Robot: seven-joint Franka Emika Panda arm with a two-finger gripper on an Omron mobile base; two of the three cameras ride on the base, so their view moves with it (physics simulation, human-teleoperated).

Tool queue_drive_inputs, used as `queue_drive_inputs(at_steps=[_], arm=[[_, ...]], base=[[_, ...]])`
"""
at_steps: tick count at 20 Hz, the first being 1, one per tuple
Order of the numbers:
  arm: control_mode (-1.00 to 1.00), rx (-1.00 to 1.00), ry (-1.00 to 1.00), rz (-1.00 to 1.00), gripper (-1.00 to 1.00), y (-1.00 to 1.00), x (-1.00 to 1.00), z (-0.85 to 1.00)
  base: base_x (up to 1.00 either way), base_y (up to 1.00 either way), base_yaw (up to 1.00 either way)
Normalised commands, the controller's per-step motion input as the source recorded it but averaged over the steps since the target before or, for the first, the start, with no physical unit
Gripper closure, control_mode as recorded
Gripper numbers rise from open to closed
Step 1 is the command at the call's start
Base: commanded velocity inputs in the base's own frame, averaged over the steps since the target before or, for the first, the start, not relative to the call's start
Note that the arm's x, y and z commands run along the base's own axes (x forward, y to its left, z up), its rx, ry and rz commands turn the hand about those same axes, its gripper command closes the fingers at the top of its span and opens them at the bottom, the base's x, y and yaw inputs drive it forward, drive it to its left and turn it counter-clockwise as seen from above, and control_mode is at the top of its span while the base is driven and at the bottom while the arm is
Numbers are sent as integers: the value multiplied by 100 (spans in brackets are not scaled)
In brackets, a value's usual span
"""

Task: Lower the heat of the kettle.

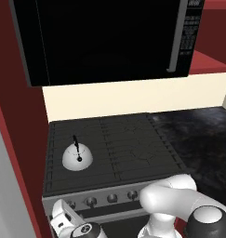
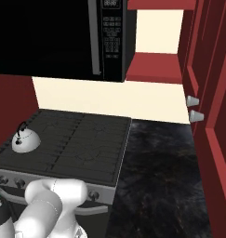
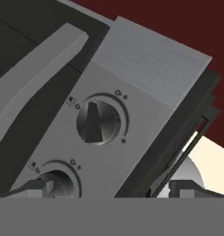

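Note:
The small white-grey kettle (image 1: 77, 158) (image 2: 25, 140) with its black arched handle stands on the stove's front left burner. My gripper (image 3: 113, 188) is low at the left end of the stove's front panel (image 3: 132, 152), where the white hand (image 1: 64, 214) shows. It is open, its dark fingertips (image 3: 39, 185) far apart and holding nothing. A round grey knob (image 3: 98, 122) with a bar pointer sits just ahead of the gap. A second knob (image 3: 60, 182) lies partly behind the left fingertip. The view is rolled, so the stove top edge runs along the right.
A row of knobs (image 1: 112, 198) runs along the stove front above the oven handle (image 3: 35, 87). A black microwave (image 1: 105, 37) hangs over the stove. A dark counter (image 2: 161, 176) lies to the right, with red cabinets (image 2: 212, 116) beside it.

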Motion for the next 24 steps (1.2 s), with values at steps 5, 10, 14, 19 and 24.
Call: queue_drive_inputs(at_steps=[5,10,14,19,24], arm=[[-100,0,-15,12,-100,0,7,-3],[-100,0,-8,9,-100,0,4,-2],[-100,0,-5,5,-100,0,1,-6],[-100,0,-3,1,-100,0,0,-4],[-100,0,-3,0,-100,7,0,-8]], base=[[0,0,0],[0,0,0],[0,0,0],[0,0,0],[0,0,0]])
